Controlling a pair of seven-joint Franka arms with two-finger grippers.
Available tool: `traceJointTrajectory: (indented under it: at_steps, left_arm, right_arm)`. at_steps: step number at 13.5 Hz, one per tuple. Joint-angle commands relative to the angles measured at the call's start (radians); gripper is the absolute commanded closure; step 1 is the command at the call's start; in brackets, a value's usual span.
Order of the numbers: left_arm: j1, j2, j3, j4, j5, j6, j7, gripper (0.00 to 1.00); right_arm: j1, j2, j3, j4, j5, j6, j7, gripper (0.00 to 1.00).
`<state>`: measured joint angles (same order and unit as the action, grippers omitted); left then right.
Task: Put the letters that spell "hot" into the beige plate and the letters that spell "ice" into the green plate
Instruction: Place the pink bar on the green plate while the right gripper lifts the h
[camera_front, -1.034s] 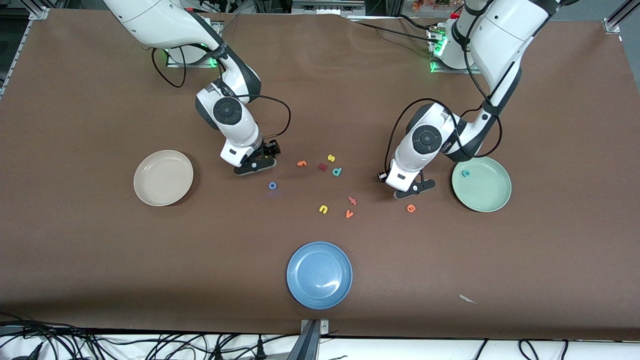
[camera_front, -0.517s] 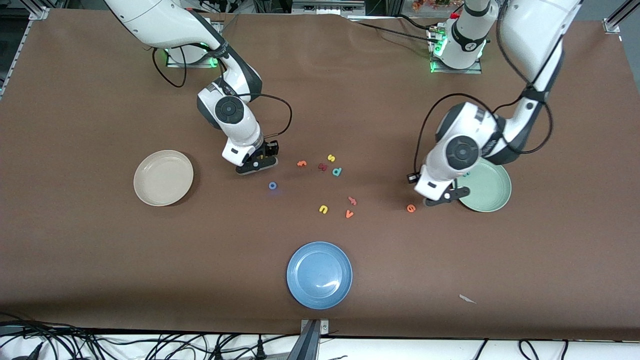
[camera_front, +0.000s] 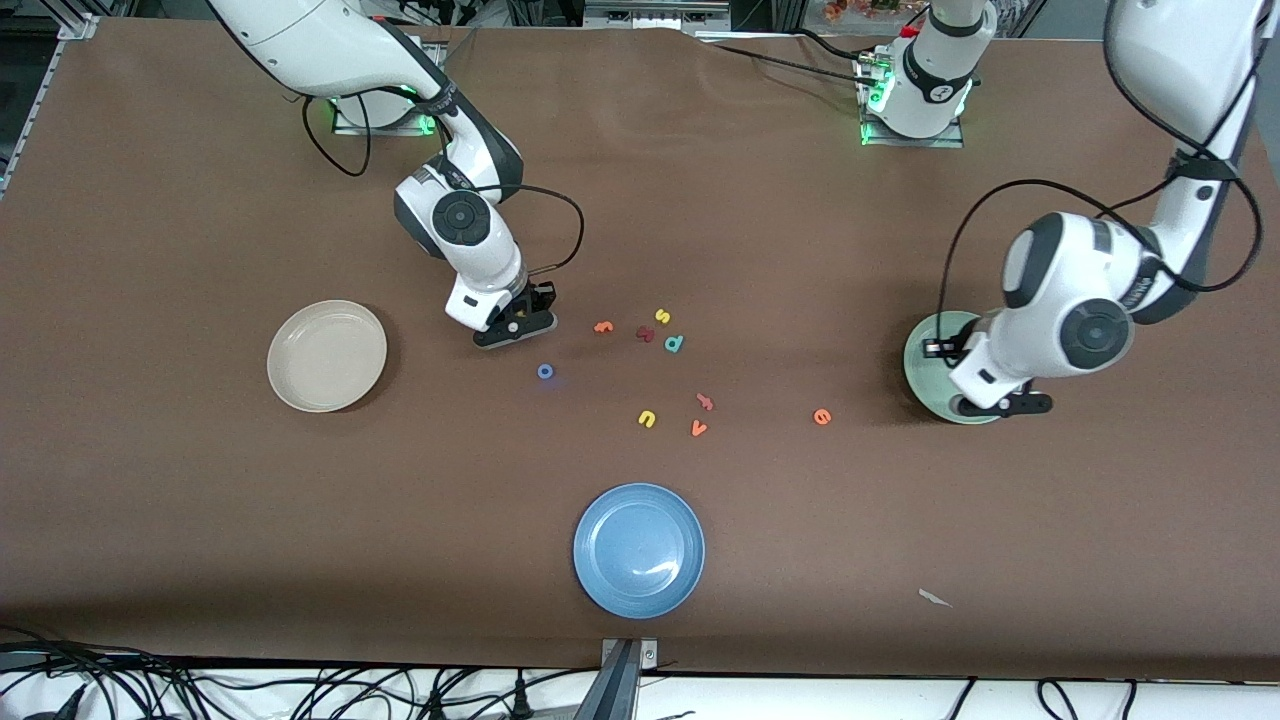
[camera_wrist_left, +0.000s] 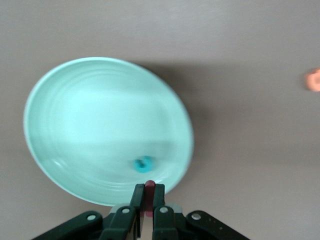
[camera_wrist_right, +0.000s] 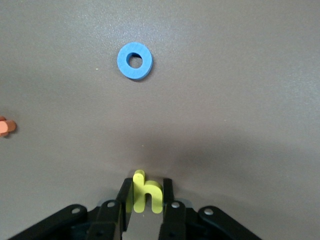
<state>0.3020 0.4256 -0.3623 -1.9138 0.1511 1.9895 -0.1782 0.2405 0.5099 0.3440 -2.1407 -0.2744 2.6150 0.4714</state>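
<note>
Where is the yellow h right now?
The yellow h sits between the fingers of the right claw, low at the table between the beige plate and the loose letters, with the blue o nearby on the table.

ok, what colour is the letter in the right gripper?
Yellow: the h between the right gripper fingers, best seen in the right wrist view.

Right gripper (camera_wrist_right: 144, 192) at bottom centre of frame, black fingers (camera_wrist_right: 122, 196) closed against both sides of yellow h (camera_wrist_right: 145, 192). Letter upright between them, stem tip poking above fingertips. Blue o (camera_wrist_right: 134, 60) flat on brown table (camera_wrist_right: 240, 100), upper left of centre, well apart from gripper. Orange letter (camera_wrist_right: 6, 126) cut by left edge, mid-height; shape unclear.
</note>
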Motion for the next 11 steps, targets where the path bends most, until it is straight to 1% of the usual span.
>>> traceJointTrajectory:
  at_steps: [1,2,3,4,5,6,8,10,11]
  left_arm:
    - [0.078,0.063,-0.012,-0.002,0.081,0.018,0.086,1.0]
    - [0.088,0.083,-0.012,-0.002,0.131,0.034,0.086,0.98]
    - [0.1,0.099,-0.012,-0.002,0.139,0.044,0.086,0.94]
    - [0.109,0.102,-0.014,-0.002,0.14,0.049,0.088,0.79]
    - [0.109,0.102,-0.014,-0.002,0.139,0.049,0.088,0.43]
    - [0.108,0.099,-0.015,-0.001,0.137,0.048,0.088,0.0]
    - [0.1,0.07,-0.035,0.01,0.108,0.037,0.059,0.0]
    - [0.098,0.055,-0.09,0.041,0.043,0.034,-0.041,0.0]
    - [0.098,0.055,-0.134,0.054,0.032,0.028,-0.117,0.0]
  right_arm:
    - [0.0,-0.001,0.003,-0.015,-0.023,0.02,0.024,0.85]
    - [0.0,-0.001,0.003,-0.015,-0.023,0.019,0.024,0.91]
    - [-0.001,-0.002,0.001,-0.015,-0.023,0.016,0.024,0.92]
    - [-0.004,-0.016,0.0,-0.015,-0.023,0.005,0.018,0.95]
    - [-0.012,-0.043,0.0,-0.015,-0.023,-0.021,0.001,0.95]
    - [-0.03,-0.077,-0.003,-0.011,-0.023,-0.076,-0.016,0.95]
    - [-0.088,-0.152,-0.006,-0.008,-0.016,-0.173,-0.138,0.97]
    - [-0.168,-0.218,-0.01,-0.01,-0.009,-0.254,-0.299,0.97]
    - [-0.209,-0.247,-0.025,-0.008,-0.008,-0.297,-0.395,0.97]
